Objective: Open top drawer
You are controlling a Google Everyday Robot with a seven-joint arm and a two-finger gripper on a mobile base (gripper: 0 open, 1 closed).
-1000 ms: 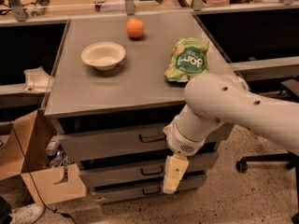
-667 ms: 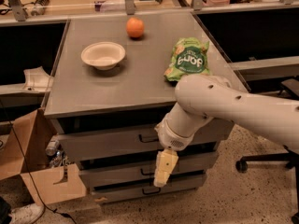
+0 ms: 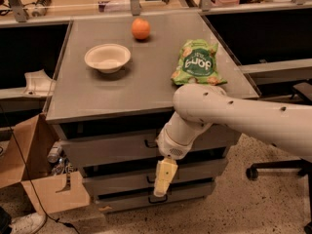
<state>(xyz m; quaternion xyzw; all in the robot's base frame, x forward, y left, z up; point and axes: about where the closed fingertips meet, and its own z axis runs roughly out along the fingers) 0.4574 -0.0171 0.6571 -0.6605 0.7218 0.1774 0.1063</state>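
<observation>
Presumably lining up: my pincer [image 3: 163,179] hangs pointing down; top drawer [image 3: 107,150] shut, handle [image 3: 150,144] just up-left, ungrasped; pincer opening I cannot tell.

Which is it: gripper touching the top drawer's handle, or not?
Apart. The camera view shows the gripper hanging below the handle of the top drawer, in front of the lower drawers.

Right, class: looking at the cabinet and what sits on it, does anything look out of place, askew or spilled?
Nothing is spilled: the bowl, orange and chip bag sit tidily on top. One oddity: the gripper hangs by the middle drawer, well below the handle of the top drawer.
</observation>
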